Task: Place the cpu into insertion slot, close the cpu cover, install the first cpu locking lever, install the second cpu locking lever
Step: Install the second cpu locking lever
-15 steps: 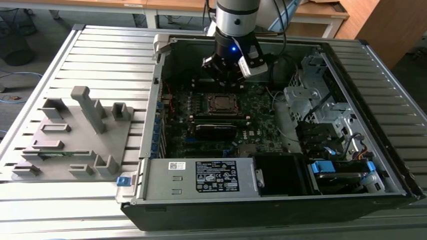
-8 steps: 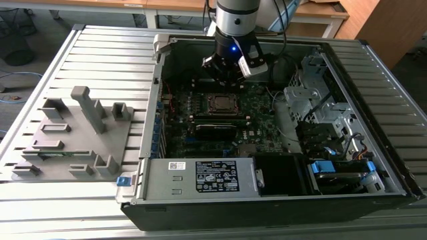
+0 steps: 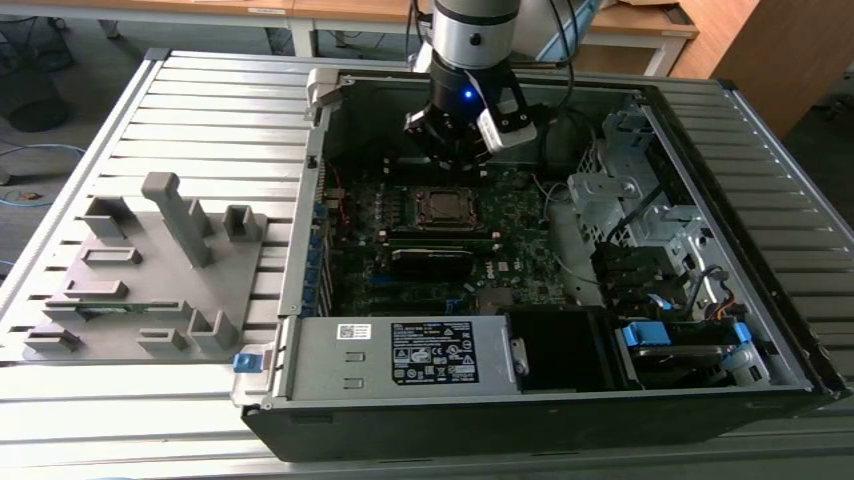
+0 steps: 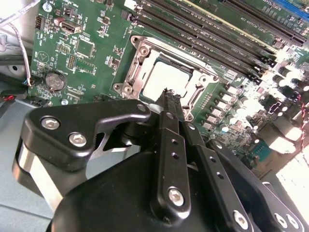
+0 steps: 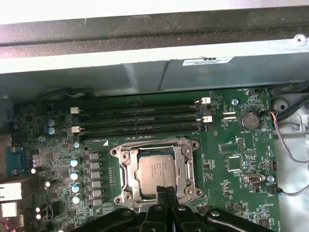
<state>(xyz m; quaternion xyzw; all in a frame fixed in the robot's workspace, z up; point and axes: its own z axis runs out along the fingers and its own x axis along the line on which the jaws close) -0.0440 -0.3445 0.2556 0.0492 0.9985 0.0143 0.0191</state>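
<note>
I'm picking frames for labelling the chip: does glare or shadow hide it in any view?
In the second wrist view glare whitens the chip; in the first wrist view it is evenly lit, the shut pincer at its edge; in the exterior view it sits dim.

Slatted metal table point(image 3: 200, 100) — open computer case point(image 3: 561, 400) on it, grey fixture tray point(image 3: 147, 300) beside case.
</note>
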